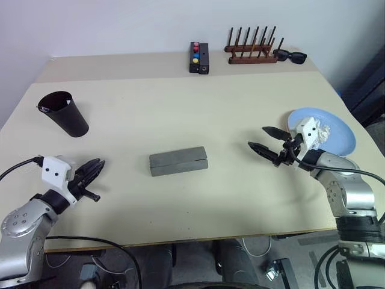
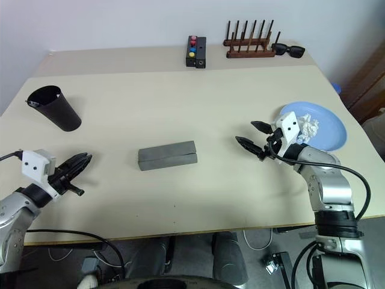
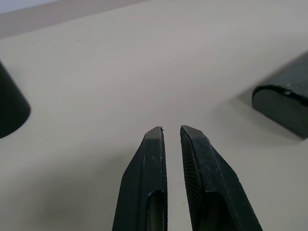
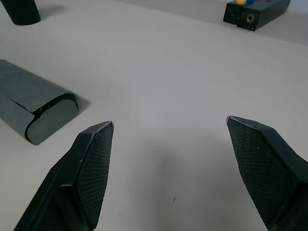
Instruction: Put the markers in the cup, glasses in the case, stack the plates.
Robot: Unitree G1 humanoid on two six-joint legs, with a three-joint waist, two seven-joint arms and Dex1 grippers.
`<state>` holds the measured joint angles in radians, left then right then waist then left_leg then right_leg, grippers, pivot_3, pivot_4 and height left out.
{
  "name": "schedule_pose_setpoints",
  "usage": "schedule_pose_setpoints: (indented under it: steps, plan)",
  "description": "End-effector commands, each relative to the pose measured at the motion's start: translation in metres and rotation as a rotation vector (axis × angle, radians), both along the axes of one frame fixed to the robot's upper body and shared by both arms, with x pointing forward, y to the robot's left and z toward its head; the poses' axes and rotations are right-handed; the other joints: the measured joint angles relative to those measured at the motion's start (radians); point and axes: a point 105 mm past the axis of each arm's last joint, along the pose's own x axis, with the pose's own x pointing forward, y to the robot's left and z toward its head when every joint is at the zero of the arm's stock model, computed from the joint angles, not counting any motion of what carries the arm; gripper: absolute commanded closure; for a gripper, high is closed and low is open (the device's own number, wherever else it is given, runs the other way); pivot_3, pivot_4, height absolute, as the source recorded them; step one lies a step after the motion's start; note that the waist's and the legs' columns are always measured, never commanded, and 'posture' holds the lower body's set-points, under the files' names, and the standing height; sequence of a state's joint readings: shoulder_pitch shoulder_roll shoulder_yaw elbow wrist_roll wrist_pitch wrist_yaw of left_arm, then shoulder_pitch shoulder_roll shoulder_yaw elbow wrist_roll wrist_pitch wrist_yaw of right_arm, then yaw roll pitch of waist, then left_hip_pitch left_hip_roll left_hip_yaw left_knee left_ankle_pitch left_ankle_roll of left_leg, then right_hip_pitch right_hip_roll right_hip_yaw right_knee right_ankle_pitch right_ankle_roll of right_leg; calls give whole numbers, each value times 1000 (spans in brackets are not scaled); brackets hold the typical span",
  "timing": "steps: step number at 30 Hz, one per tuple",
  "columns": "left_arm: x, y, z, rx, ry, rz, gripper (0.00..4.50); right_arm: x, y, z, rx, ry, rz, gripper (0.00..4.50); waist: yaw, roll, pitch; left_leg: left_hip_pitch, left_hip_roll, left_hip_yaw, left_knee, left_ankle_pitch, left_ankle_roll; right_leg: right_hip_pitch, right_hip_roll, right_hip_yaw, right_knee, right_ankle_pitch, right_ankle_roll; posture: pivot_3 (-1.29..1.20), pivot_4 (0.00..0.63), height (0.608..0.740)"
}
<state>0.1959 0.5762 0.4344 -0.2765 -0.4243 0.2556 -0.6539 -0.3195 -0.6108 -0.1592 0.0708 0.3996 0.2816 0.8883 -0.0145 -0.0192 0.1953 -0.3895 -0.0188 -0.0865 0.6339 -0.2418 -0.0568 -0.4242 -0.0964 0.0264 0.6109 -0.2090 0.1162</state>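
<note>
While the grey case (image 1: pixel 178 161) lies closed mid-table, the cup (image 1: pixel 65 113) stands far left and the blue plate (image 1: pixel 337 135) right. Left gripper (image 1: pixel 96 169) nearly closed, empty; right gripper (image 1: pixel 263 139) wide, empty.

One cup (image 1: pixel 63 113), one case (image 1: pixel 178 161), one blue plate (image 1: pixel 337 129), one sunglasses (image 1: pixel 290 56), one rack (image 1: pixel 251 48), one button box (image 1: pixel 199 58).

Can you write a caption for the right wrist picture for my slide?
Open right hand hovers over the table, with the closed grey case nearby.
</note>
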Motion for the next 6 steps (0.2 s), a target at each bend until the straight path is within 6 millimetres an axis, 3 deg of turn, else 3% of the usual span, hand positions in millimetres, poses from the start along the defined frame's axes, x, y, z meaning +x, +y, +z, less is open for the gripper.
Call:
schedule_pose_setpoints:
  steps: [1,6]
  plan:
    - [-3,5,12,12,-57,27,3998,4,6,9,-7,-45,20,697,-1,0,0,0,0,0,0,0,0,0,0,0,0,0,0,0,150,734]
    - [-4,4,11,12,-62,35,3998,9,8,11,-1,-56,26,697,-1,0,0,0,0,0,0,0,0,0,0,0,0,0,0,0,150,734]
